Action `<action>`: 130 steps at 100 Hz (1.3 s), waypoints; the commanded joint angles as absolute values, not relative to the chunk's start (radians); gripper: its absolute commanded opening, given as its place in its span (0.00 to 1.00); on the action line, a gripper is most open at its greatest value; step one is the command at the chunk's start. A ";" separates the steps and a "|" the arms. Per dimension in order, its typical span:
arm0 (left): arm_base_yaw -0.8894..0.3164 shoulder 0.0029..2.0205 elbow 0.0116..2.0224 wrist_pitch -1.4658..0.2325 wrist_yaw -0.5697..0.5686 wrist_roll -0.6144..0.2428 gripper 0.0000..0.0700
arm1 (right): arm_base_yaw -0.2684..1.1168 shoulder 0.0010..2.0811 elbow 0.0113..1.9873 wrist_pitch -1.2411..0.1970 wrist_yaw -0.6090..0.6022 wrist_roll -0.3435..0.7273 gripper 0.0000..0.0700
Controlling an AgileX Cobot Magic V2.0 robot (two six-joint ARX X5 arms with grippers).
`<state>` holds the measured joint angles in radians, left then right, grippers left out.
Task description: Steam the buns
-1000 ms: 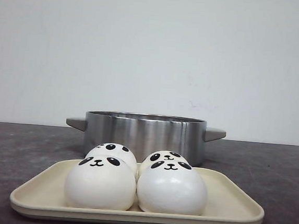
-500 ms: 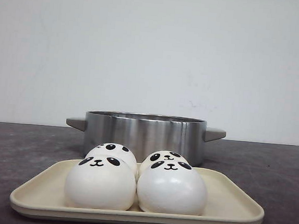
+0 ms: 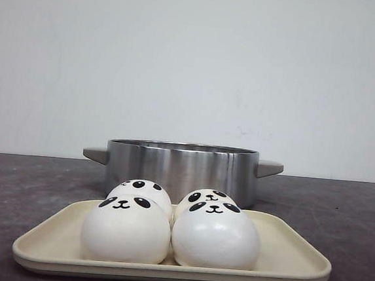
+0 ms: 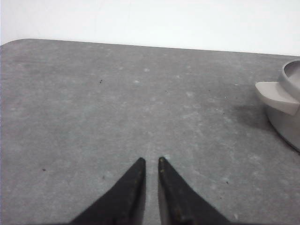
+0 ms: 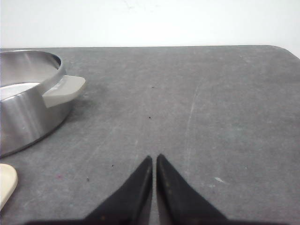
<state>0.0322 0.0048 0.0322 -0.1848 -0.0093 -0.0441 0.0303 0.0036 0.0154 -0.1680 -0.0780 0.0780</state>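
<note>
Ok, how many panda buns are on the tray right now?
4, all on the cream tray: front-left bun, front-right bun, back-left bun, back-right bun. The steel pot's inside is only partly visible.

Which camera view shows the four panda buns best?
The front view: all four buns sit on the cream tray before the steel pot, faces visible. The left wrist view shows none; the right wrist view shows only a tray corner.

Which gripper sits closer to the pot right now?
Right, by a slim margin, judging from the wrist views. The right gripper has the pot and its handle large beside it; the left gripper sees only the pot's edge farther off. Neither shows in the front view.
</note>
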 commanded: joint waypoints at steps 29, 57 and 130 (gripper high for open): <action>0.031 0.003 0.014 -0.187 -0.008 -0.046 0.00 | 0.028 0.004 0.012 -0.157 -0.078 0.071 0.01; 0.031 0.003 0.019 -0.187 -0.003 -0.179 0.00 | 0.028 0.004 0.012 -0.144 -0.075 0.071 0.01; -0.002 0.300 0.538 -0.406 0.230 -0.278 0.00 | 0.030 0.108 0.369 -0.025 -0.263 0.336 0.01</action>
